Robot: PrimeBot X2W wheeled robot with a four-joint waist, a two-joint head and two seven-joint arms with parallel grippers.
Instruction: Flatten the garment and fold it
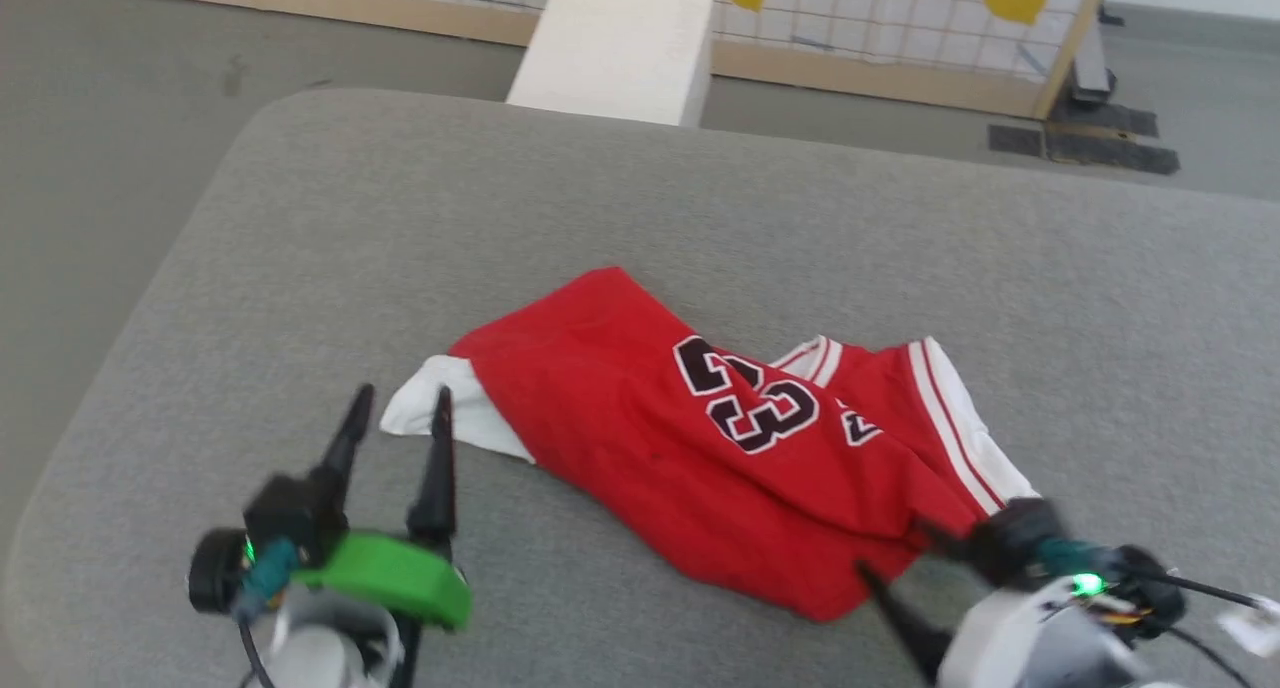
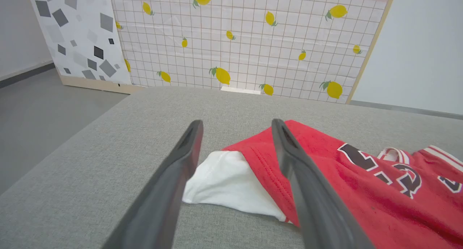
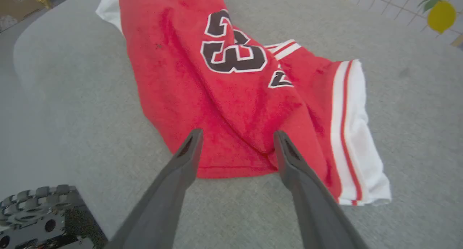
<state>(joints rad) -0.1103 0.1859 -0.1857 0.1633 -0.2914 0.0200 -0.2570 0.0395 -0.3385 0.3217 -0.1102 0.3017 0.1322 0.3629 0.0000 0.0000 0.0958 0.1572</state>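
In the head view, the garment (image 1: 640,438) lies crumpled in the middle of the grey table (image 1: 300,218). It is red, with a black 23 on it. One white sleeve pokes out on its left side, and another sleeve with red stripes is on its right. The left end effector (image 1: 404,393) is at the lower left of the frame. Its two dark fingers are spread apart and hold nothing. Their tips are just beside the white sleeve. The right end effector (image 1: 892,548) is at the lower right, blurry, close to the bottom edge of the red cloth. A white box (image 1: 610,53) stands on the floor behind the table.

In the left wrist view, the left end effector (image 2: 237,123) is spread wide and empty. The white sleeve (image 2: 224,180) shows between its fingers, lower down. A wall panel with yellow lemons (image 2: 253,42) stands at the top of the frame.

In the right wrist view, the right end effector (image 3: 237,133) is spread too and grips nothing. Its tips are over the red hem in the middle of the frame. I cannot tell if they touch it. The striped sleeve (image 3: 358,133) lies to the right.
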